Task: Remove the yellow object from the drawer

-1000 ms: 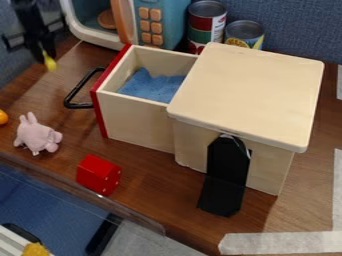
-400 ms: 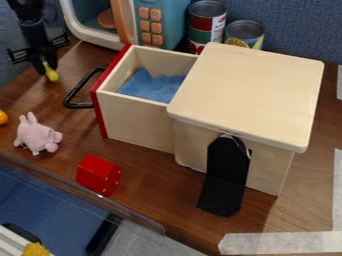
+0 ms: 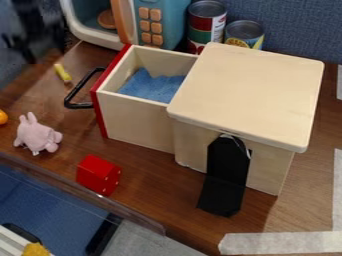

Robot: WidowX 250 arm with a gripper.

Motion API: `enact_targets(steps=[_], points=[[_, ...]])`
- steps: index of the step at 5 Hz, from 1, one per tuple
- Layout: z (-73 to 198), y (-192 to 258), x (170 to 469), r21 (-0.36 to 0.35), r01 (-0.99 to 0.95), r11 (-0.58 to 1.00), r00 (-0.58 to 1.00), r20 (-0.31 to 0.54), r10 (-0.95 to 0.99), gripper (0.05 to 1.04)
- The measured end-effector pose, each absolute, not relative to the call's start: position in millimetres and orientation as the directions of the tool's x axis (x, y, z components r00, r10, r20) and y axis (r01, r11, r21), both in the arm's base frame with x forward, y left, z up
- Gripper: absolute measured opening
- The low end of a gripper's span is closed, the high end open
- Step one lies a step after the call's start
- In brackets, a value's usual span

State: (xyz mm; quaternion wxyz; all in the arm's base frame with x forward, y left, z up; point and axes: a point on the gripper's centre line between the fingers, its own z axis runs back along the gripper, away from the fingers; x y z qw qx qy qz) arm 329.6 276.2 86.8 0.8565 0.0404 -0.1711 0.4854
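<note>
Item count at the bench: one yellow object, outside the drawer

One yellow object (image 3: 63, 73) lies on the bench (image 3: 147, 172), outside the drawer (image 3: 137, 120) and near its one black handle (image 3: 79, 105). One end effector (image 3: 35, 45) is noted at the upper left, blurred and apart from the yellow object. How far open it is cannot be told, and nothing can be made out in its hold.

One wooden box (image 3: 250, 92) carries the one drawer, which stands open. The drawer has one red front (image 3: 100, 112) and contains blue material (image 3: 152, 86). One black piece (image 3: 227, 172) is at the near side of the box.

Two cans stand side by side behind the box: one red and green (image 3: 206, 25), one shorter (image 3: 244, 34). Beside them is one toy microwave (image 3: 167, 15), with six orange buttons counted on its panel.

Also recorded on the bench: one pink plush toy (image 3: 37, 135), one red block (image 3: 98, 174) and, at the left edge, one orange round item (image 3: 3, 117)
</note>
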Motion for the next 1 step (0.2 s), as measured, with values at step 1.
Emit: enact_targets(steps=[1], points=[[125.6, 264.3, 317.5, -0.042, -0.81, 0.585, 0.56, 0.24, 0.793, 1.003]])
